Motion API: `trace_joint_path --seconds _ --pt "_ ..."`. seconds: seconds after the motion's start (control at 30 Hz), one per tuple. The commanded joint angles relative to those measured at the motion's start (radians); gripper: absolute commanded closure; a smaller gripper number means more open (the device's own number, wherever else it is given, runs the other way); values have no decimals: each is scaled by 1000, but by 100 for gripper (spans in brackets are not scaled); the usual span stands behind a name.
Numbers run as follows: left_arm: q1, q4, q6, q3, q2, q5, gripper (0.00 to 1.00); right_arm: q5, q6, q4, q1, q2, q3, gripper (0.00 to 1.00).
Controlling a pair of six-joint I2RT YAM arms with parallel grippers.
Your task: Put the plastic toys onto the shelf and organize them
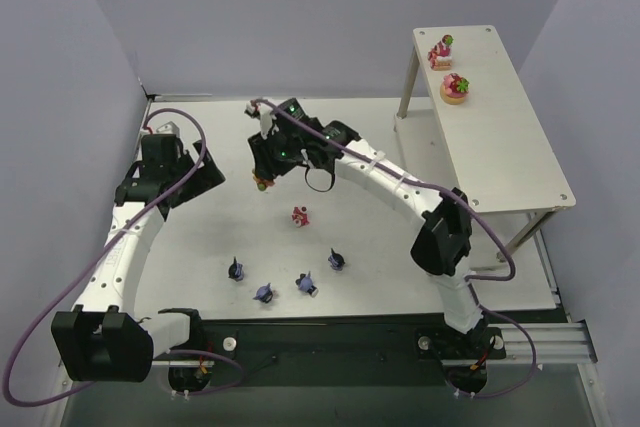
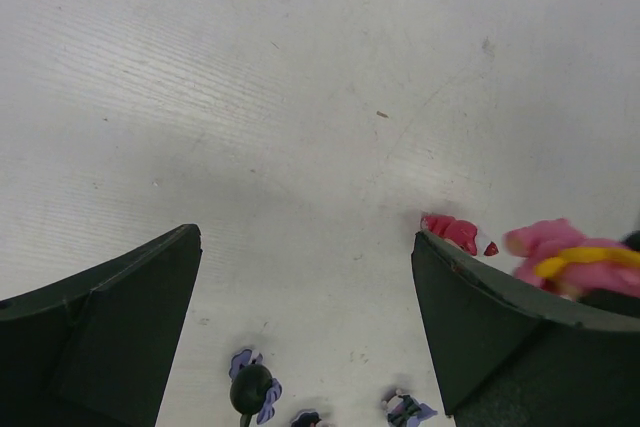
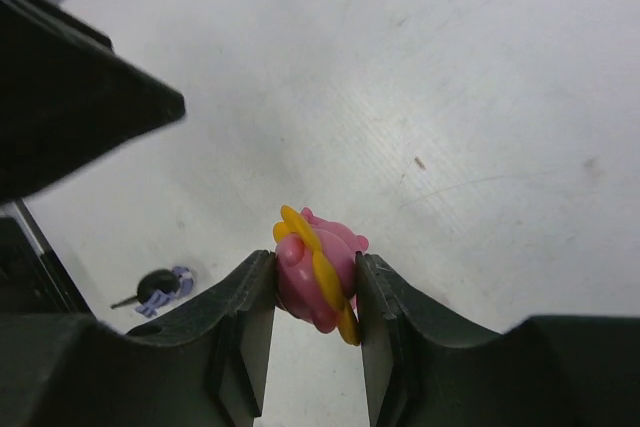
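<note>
Pink toy (image 3: 318,277): pinched between right jaws, above the far middle of the bench (image 1: 200,237).
Left jaws: spread wide over the bench.
Shelf (image 1: 520,147): right edge, two bright toys (image 1: 456,88) at its far end.
Loose: red toy (image 1: 299,215) mid-bench, four dark toys (image 1: 264,293) towards the near edge.
Hard to see: shelf's lower tier, mostly under the top board.

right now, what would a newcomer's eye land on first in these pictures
First, the right hand pinching a pink-and-yellow flower-like plastic toy over the white tabletop, left of centre. Next, two bright red-pink cake-like toys sit on the far end of the top board of the off-white two-tier shelf at right. Four dark blue-purple figurines cluster near the table's near edge.
</note>
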Motion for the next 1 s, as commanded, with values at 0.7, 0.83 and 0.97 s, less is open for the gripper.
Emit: trace_joint_path --seconds 0.7,0.83,0.97 --pt "2 113 42 -107 17 138 4 493 250 -475 -374 -608 160 100" --pt "2 124 40 -112 32 147 4 444 275 -593 -486 -655 146 100" --pt "-4 135 35 -104 54 156 4 377 276 -630 -604 -697 113 100"
